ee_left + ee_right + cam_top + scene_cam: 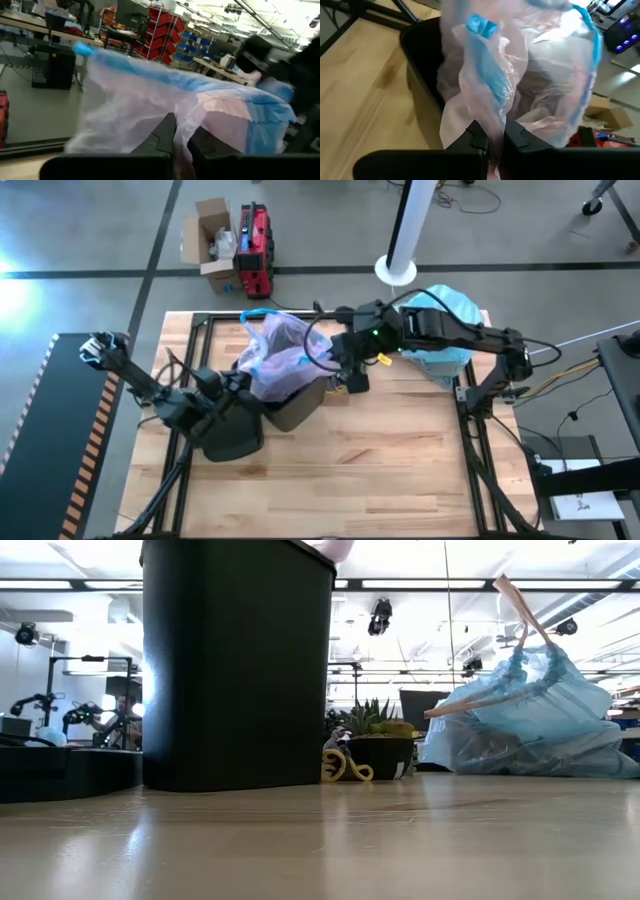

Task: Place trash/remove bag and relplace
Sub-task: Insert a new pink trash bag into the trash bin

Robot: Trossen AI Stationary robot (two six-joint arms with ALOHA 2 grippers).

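Note:
A pinkish-lilac translucent bag [278, 350] with a blue drawstring band stands bunched above the upright black bin [300, 408], its lower part inside the bin [422, 55]. My left gripper [243, 383] is shut on the bag's left side, and my right gripper [335, 365] is shut on its right side. The light blue-teal bag [445, 330] rests on its bottom at the table's far right corner, full and gathered at the top [530, 710]. No loose trash shows. My left gripper [182, 137] pinches thin gathered plastic of the pinkish-lilac bag's upper part [187, 117] between its two fingers; the bag spreads out beyond them. My right gripper [492, 137] pinches a bunched fold of the bag's upper part [487, 112] just below the blue band [485, 60], and the plastic spreads slack and crumpled from the fingers above the bin.
A small green potted plant [375, 740] and a yellowish scrap [345, 768] sit just right of the bin [235, 660]. A low dark shape [60, 772] lies at the table's left. Bare wood spans the near half [380, 470]. A cardboard box and red case stand on the floor beyond.

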